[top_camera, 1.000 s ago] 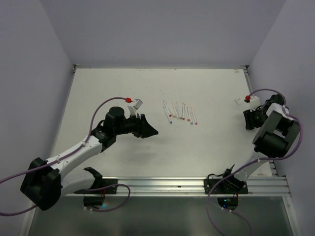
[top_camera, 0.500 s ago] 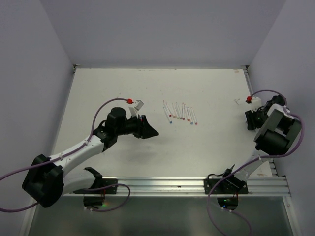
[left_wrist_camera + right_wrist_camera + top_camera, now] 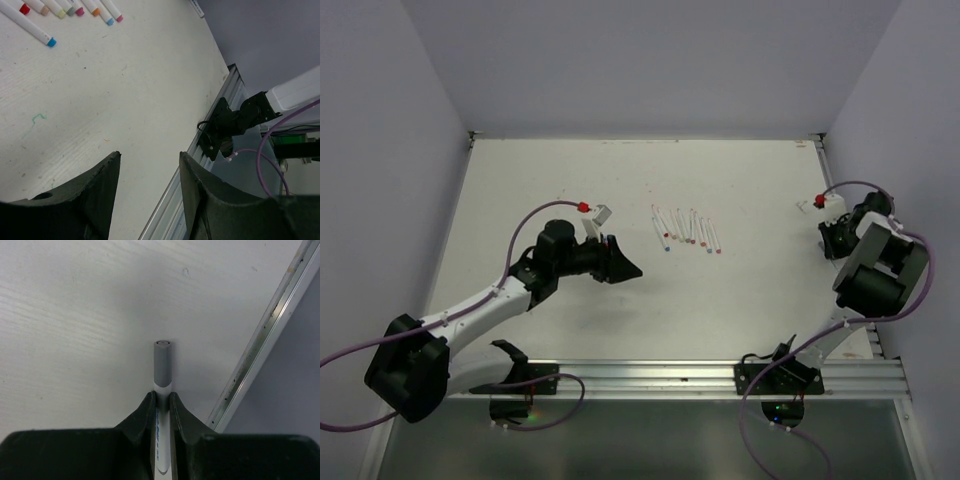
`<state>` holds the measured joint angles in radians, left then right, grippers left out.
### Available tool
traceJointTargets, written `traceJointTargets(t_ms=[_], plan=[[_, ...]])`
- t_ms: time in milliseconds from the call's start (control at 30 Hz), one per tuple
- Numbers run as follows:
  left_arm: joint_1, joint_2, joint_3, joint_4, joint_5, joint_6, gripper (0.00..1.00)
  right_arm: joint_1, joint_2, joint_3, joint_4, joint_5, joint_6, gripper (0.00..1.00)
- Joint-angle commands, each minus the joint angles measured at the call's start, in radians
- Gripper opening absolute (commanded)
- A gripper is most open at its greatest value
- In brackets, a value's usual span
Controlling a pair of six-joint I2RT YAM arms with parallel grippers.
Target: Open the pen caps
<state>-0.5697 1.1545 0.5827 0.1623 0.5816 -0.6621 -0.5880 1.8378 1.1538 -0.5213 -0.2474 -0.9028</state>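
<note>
Right gripper (image 3: 161, 396) clamps a white pen (image 3: 159, 445) below its grey cap (image 3: 162, 362); the half-open, empty left gripper (image 3: 150, 161) should pull that cap next.

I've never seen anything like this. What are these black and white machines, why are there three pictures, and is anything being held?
These are two robot arms bolted at the near edge of a white table. The wide picture looks down from above and behind them. The other two come from small cameras on each wrist, so the dark shapes at the bottom are that arm's own two fingers. On the table lies a row of thin white pens with coloured ends. The left gripper is open and holds nothing. The right gripper, near the table's right edge, is closed on the white barrel of a separate pen, whose grey cap sticks out past the fingertips.
</note>
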Motion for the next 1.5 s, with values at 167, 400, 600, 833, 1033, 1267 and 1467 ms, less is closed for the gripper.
traceJointTargets(t_ms=[167, 400, 600, 833, 1033, 1267, 1467], plan=[[0.016, -0.082, -0.032, 0.011, 0.011, -0.005, 0.54, 0.27, 0.003, 0.025, 0.106, 0.014, 0.126, 0.0], [0.036, -0.145, -0.041, -0.013, 0.043, -0.027, 0.54, 0.549, -0.124, 0.093, 0.081, 0.131, 0.356, 0.0], [0.067, -0.222, -0.014, -0.113, 0.009, 0.019, 0.54, 0.637, -0.403, 0.008, 0.083, 0.198, 0.525, 0.0], [0.111, -0.2, 0.052, -0.113, 0.052, 0.012, 0.54, 0.744, -0.686, -0.231, 0.197, -0.071, 0.954, 0.0], [0.12, -0.177, 0.098, -0.077, 0.078, 0.003, 0.54, 0.895, -0.793, -0.319, 0.291, -0.173, 1.114, 0.0], [0.122, -0.076, 0.097, 0.097, 0.149, -0.073, 0.54, 0.968, -0.856, -0.428, 0.498, -0.303, 1.285, 0.0], [0.117, 0.01, 0.109, 0.179, 0.162, -0.088, 0.52, 1.021, -0.804, -0.526, 0.766, -0.404, 1.458, 0.0]])
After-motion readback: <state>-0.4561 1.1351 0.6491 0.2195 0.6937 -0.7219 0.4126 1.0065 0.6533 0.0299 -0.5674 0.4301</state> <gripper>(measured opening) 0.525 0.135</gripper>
